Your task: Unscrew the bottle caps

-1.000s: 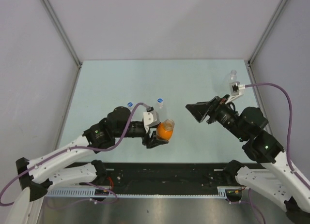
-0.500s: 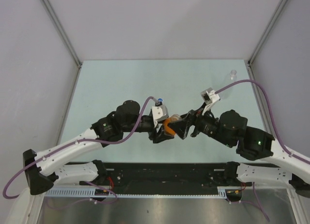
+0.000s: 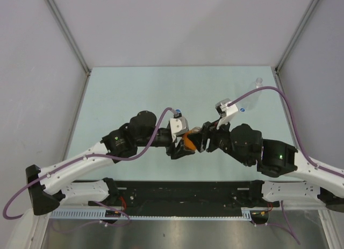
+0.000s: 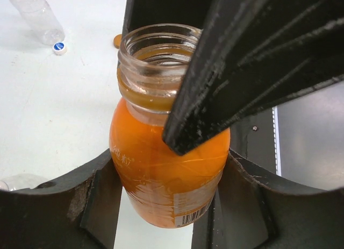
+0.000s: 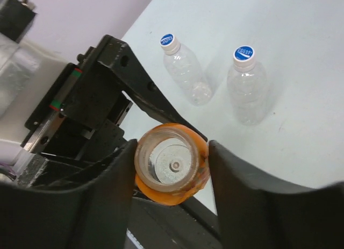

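The orange bottle [image 3: 188, 140] [image 4: 161, 168] has an open mouth with no cap on it. My left gripper [image 3: 181, 148] [image 4: 167, 171] is shut on its body and holds it above the table. My right gripper [image 3: 203, 142] [image 5: 172, 158] has its fingers against both sides of the bottle's neck and shoulder [image 5: 171, 165]. The orange cap [image 4: 117, 41] lies on the table. Two clear bottles stand capped, with blue caps [image 5: 169, 42] [image 5: 244, 54]. A third clear bottle [image 4: 35, 12] [image 3: 253, 94] stands uncapped, a loose blue cap [image 4: 59, 47] beside it.
The pale green table [image 3: 123, 93] is walled at the back and both sides. A black rail [image 3: 177, 192] runs along its near edge between the arm bases. The right arm's cable [image 3: 279, 95] arcs over the back right corner.
My right gripper swung in from the right to the orange bottle and now has its fingers around the neck. My left gripper shifted the bottle slightly right and holds it steady.
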Motion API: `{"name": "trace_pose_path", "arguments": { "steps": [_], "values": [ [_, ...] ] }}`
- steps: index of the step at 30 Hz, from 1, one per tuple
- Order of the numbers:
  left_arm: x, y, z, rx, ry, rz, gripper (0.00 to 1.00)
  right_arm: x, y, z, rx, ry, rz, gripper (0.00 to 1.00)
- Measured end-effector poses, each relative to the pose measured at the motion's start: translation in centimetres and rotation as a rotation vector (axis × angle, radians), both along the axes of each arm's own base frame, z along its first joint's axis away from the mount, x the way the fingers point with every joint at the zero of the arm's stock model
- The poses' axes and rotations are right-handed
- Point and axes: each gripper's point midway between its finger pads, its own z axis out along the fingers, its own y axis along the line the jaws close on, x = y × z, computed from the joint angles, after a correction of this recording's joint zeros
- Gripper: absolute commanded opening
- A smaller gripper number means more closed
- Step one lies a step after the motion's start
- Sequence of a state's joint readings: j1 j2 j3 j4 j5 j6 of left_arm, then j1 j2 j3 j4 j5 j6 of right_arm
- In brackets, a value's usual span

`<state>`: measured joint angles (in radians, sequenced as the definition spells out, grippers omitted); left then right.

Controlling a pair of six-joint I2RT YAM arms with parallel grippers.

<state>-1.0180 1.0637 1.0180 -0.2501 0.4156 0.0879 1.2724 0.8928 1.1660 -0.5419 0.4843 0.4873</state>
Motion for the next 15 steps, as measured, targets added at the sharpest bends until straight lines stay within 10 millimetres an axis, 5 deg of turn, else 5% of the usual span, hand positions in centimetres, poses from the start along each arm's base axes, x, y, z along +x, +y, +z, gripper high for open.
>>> {"name": "trace_pose_path", "arguments": {
  "steps": [7,15],
  "values": [
    [0.02,-0.02,-0.29,0.011,0.003,0.006,0.14,-0.07,0.16,0.19,-0.021,-0.014,0.009,0.01],
    [-0.04,-0.06,-0.27,0.011,-0.001,0.009,0.39,-0.16,0.04,0.2,-0.027,-0.012,0.012,0.0]
  ]
}}
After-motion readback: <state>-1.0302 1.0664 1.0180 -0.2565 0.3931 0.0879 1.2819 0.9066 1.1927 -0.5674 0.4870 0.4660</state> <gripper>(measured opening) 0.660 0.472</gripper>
